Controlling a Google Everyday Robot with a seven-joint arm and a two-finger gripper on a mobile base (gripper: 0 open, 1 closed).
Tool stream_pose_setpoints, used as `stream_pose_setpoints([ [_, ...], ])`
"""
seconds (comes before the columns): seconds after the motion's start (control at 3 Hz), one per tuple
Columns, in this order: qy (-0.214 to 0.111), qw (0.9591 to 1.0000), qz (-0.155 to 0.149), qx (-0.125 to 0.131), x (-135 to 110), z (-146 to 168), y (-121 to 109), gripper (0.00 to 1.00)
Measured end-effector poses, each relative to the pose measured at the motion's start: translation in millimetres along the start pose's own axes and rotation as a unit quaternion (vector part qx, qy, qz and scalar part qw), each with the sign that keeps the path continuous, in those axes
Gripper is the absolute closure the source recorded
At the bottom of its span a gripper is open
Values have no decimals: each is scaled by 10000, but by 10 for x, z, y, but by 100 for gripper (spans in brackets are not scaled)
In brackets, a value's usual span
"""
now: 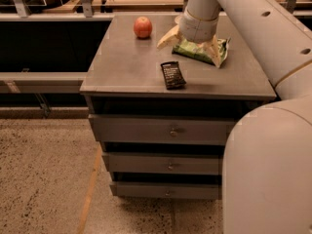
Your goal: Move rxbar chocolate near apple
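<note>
The rxbar chocolate is a flat dark bar lying near the front edge of the grey cabinet top. The apple is red-orange and sits at the back left of the top. My gripper hangs over the middle back of the top, just behind the bar and right of the apple. Its two pale fingers are spread wide apart and hold nothing. One finger is over the green chip bag.
The cabinet has three drawers below the top. A dark shelf and rail run to the left. My arm crosses the upper right and my body fills the lower right. Speckled floor lies in front.
</note>
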State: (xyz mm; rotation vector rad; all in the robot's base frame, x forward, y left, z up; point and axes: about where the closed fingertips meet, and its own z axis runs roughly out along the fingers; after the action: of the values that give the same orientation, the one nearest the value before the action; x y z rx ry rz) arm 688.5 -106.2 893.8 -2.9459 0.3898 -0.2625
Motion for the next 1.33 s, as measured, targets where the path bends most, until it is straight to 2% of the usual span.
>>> stream_pose_setpoints([
  [0.33,104,9989,-459,85,63,31,-51,0],
  [1.0,8,9973,-578,447,219,337,-367,0],
  [1.33,-243,9946,-851,540,187,512,-422,0],
])
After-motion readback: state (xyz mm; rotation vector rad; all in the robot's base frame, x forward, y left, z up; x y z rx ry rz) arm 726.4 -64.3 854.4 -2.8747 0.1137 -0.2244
